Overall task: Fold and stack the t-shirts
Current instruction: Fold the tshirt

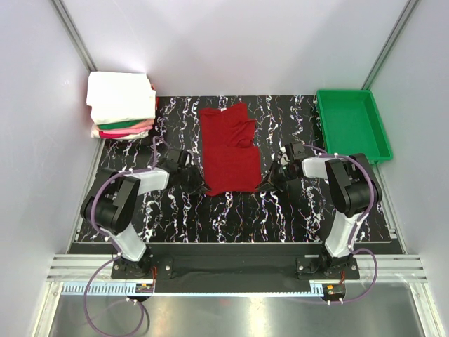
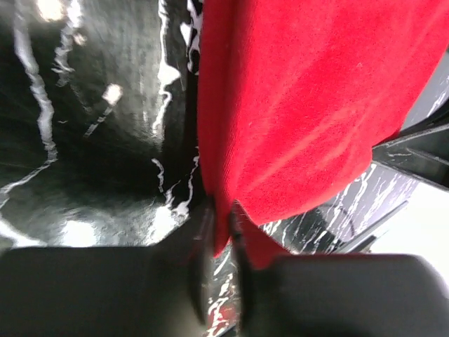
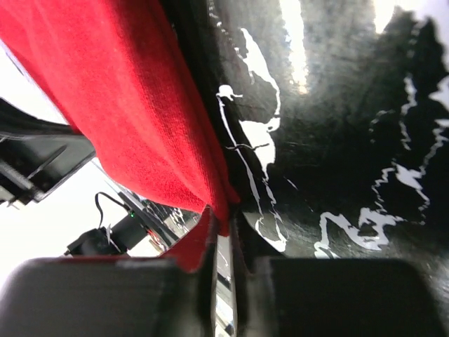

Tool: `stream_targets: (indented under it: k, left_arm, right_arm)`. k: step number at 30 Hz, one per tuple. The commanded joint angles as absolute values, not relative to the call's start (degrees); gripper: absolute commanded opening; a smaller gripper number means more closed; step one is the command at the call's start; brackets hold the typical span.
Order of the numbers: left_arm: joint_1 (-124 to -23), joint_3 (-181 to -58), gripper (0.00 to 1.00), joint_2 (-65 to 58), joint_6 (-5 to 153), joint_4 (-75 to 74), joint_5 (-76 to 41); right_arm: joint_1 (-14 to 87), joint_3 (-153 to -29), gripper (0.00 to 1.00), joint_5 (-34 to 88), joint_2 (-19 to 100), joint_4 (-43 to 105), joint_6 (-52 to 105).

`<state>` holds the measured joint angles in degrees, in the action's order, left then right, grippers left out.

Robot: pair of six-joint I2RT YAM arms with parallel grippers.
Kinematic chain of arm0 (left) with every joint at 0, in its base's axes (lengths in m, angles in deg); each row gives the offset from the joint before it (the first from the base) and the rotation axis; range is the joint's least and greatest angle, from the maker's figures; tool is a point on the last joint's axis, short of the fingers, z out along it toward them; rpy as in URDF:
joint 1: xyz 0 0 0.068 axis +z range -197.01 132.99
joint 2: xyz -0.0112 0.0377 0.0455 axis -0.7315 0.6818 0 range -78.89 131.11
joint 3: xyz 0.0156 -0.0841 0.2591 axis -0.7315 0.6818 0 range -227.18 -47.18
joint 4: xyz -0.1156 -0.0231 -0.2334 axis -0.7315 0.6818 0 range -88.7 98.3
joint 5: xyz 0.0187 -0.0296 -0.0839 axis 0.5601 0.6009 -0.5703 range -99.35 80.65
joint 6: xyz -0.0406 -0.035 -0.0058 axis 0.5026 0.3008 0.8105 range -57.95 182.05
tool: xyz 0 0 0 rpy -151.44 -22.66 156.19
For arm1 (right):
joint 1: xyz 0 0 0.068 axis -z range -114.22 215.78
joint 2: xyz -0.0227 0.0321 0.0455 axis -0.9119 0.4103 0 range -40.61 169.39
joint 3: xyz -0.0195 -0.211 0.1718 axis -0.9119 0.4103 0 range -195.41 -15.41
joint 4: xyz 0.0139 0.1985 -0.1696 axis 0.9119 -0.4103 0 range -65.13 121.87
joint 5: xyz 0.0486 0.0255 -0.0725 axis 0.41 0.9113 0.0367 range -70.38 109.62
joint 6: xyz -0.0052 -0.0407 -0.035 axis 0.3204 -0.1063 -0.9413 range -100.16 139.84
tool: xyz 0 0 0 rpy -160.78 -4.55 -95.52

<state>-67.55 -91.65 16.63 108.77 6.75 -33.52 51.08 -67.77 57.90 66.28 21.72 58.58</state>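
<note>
A deep red t-shirt, folded lengthwise, lies in the middle of the black marbled table. My left gripper is shut on the shirt's near left corner, seen as red cloth pinched between the jaws in the left wrist view. My right gripper is shut on the near right corner; the right wrist view shows the cloth nipped at the jaw tips. A stack of folded t-shirts, white over green and pink, sits at the far left corner.
A green plastic tray stands at the far right of the table. White walls close in both sides and the back. The arms' bases sit on a rail at the near edge.
</note>
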Motion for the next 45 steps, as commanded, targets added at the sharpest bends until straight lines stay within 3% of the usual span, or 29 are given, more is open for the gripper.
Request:
stream_targets:
  k: [1, 2, 12, 22, 31, 38, 45]
  left_arm:
    - [-70.1, -92.7, 0.07, 18.7, 108.4, 4.2, -34.0]
    - [-70.6, -92.8, 0.00, 18.9, 108.5, 4.3, -34.0]
    - [-75.5, -88.5, 0.00, 6.8, 107.8, 10.8, -29.7]
    - [-88.4, -81.8, 0.00, -12.5, 116.2, 21.2, -23.6]
    - [-96.1, -86.8, 0.00, -31.8, 123.6, 40.6, -17.2]
    - [-93.8, -97.1, 0.01, -28.5, 118.3, 48.1, -13.6]
    - [-83.2, -103.0, 0.00, -19.9, 110.0, 46.0, -19.2]
  right_arm:
    - [50.5, -67.7, 0.01, 56.3, 67.4, 22.7, 58.1]
    - [50.5, -67.5, 0.00, 56.3, 67.1, 22.6, 58.0]
    - [50.5, -60.2, 0.00, 52.8, 53.4, 16.1, 56.6]
    - [45.5, -52.2, 0.00, 49.5, 24.1, 1.8, 61.1]
    - [42.6, -57.2, 0.00, 44.1, 3.3, -16.7, 66.3]
    - [42.6, -66.8, 0.00, 38.6, 10.5, -17.5, 61.6]
    - [42.7, -77.8, 0.00, 34.4, 23.6, -15.6, 56.8]
